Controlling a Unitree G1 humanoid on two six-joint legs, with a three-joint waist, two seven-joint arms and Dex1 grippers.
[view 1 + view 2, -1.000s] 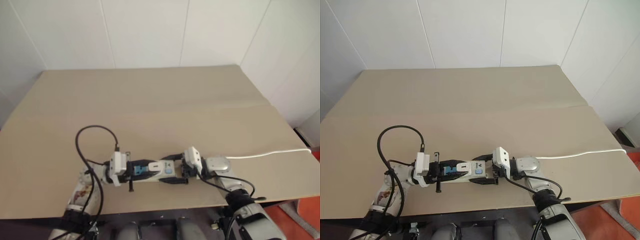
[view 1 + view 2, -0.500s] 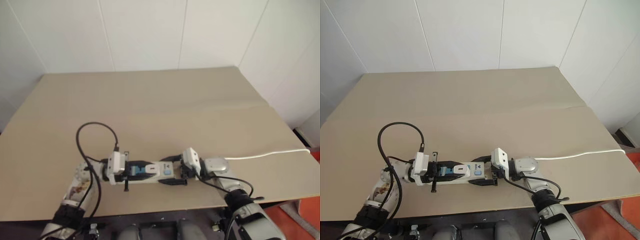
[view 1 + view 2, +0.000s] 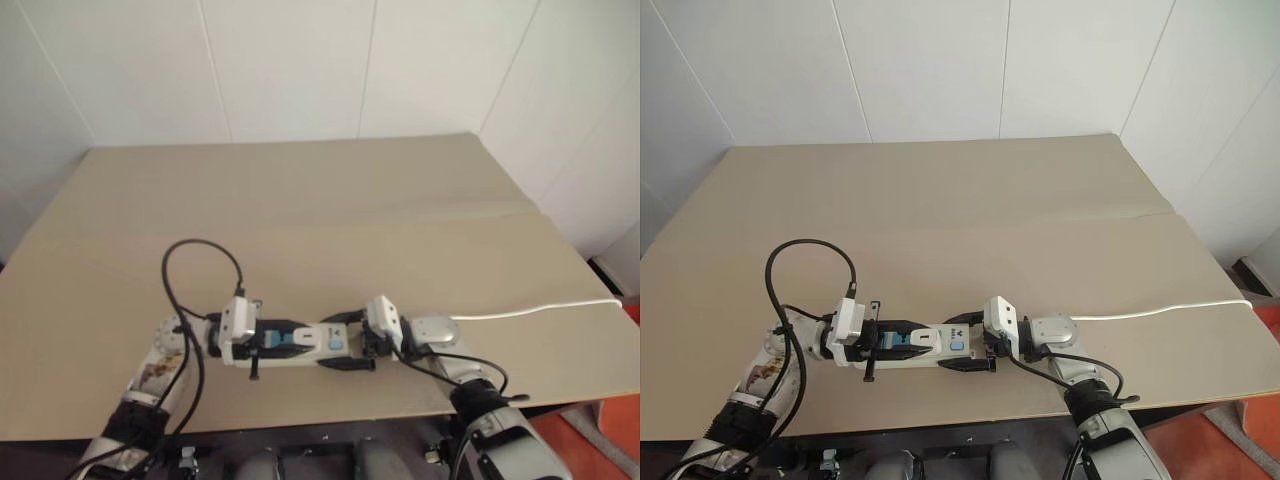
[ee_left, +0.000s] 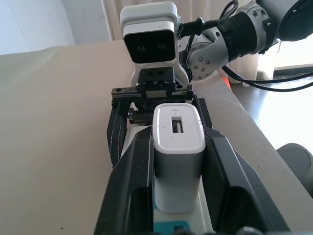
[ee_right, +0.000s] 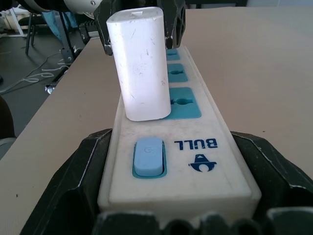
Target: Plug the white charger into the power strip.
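Trouble could come if we let the small white plastic charger block [image 5: 141,61] tip: our left gripper [image 4: 177,161] pinches it tight over the long white power strip [image 5: 188,152] at the near table edge, our right gripper [image 5: 173,196] clamped around its switch end.

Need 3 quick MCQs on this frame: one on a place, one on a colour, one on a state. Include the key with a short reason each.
1. Where does the white charger stand?
A. on the socket nearest the switch
B. flat on the table
C. on the cord

2. What colour is the switch on the power strip?
A. red
B. blue
C. black

3. How is the left gripper?
A. open above the table
B. shut on the white charger
C. shut on the cord

Key: 1 A, in the right wrist view the charger stands upright on the socket face next to the switch. 2 B, the button by the BULL logo is light blue. 3 B, in the left wrist view its black fingers press both sides of the charger.
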